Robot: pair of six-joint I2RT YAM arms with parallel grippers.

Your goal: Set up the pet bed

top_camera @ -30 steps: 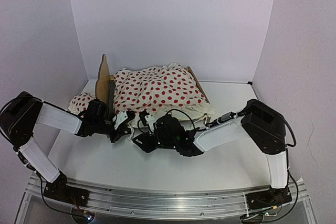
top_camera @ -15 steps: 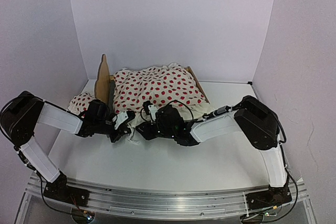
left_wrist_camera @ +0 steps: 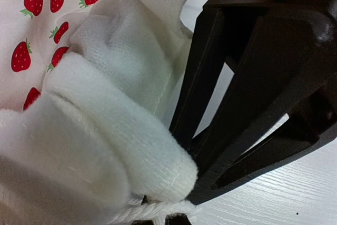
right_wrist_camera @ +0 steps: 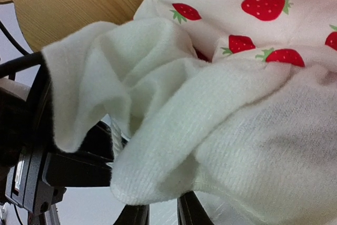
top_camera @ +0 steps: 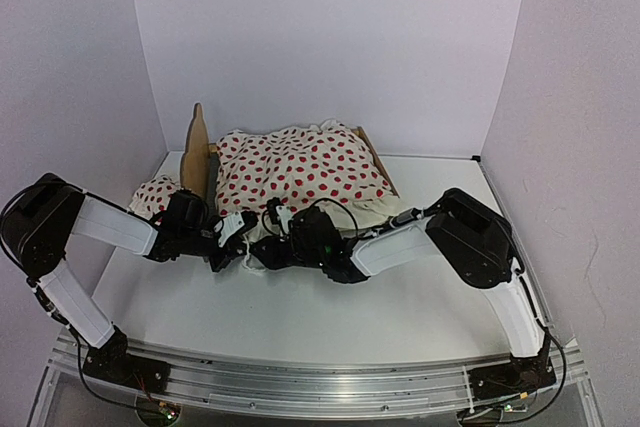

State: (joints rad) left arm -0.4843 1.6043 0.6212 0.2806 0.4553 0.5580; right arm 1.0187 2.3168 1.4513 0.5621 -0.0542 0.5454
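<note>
Left hand (top_camera: pixel 232 245) clamped shut on the blanket (top_camera: pixel 300 172) ruffle, right hand (top_camera: pixel 268 250) jaws narrow at the same ruffle, grip unclear; pet bed (top_camera: pixel 198 152) near back centre of worktop (top_camera: pixel 330 322), under blanket.

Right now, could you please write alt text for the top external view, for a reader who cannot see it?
Two robot arms reach in, the left gripper and right gripper meeting at the near ruffled edge of a red-dotted white blanket draped over a plywood pet bed. A matching pillow lies left of the bed.
</note>
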